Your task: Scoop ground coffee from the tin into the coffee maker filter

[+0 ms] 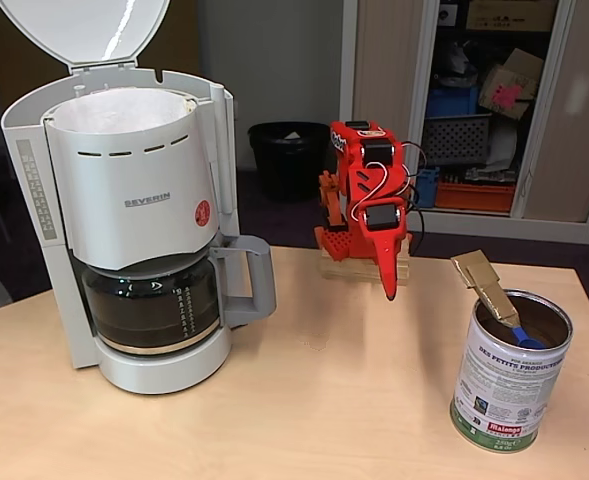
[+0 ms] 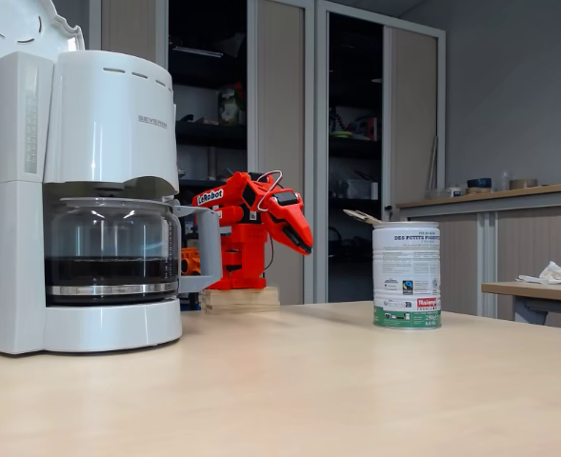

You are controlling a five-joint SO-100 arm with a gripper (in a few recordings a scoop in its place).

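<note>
The white Severin coffee maker stands at the left with its domed lid hinged up. The white paper filter lines its top basket, and the glass carafe sits below. At the right, the metal tin stands open. A blue scoop with a tan handle leans inside it against the rim. The tin's inside looks dark brown; I cannot make out the ground coffee itself. My red gripper hangs folded near the arm's base, pointing down, shut and empty, well left of the tin.
The arm's base sits on a wooden block at the table's far edge. Bare tabletop lies between coffee maker and tin. A black bin and an open cabinet stand behind the table.
</note>
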